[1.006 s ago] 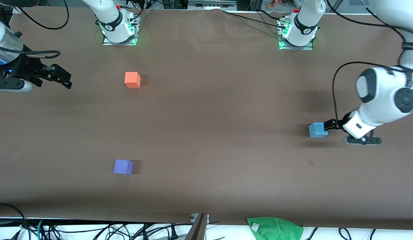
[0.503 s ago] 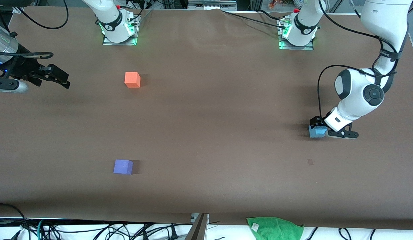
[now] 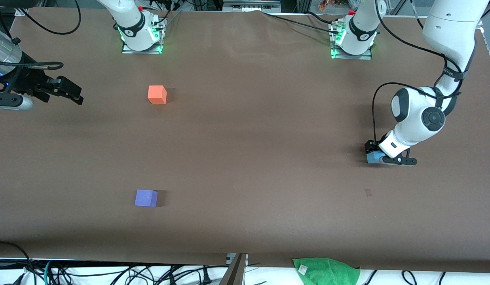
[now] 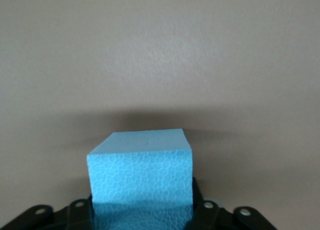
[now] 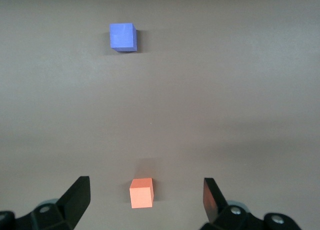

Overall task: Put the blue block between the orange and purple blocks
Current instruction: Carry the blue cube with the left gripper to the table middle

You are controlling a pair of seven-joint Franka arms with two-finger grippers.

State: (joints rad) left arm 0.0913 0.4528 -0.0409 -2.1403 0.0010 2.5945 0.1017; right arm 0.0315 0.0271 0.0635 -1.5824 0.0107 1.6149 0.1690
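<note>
The light blue block rests on the brown table toward the left arm's end. My left gripper is down on it, its fingers against two opposite sides; in the left wrist view the blue block fills the space in my left gripper. The orange block and the purple block lie toward the right arm's end, the purple one nearer the camera. My right gripper is open and waits in the air near the table's end. The right wrist view shows my right gripper, the orange block and the purple block.
A green cloth lies at the table edge nearest the camera. A small dark mark is on the table near the blue block. Cables run along both long edges.
My left gripper has moved from beside the blue block to over it, with the fingers now on its sides. My right gripper has not moved.
</note>
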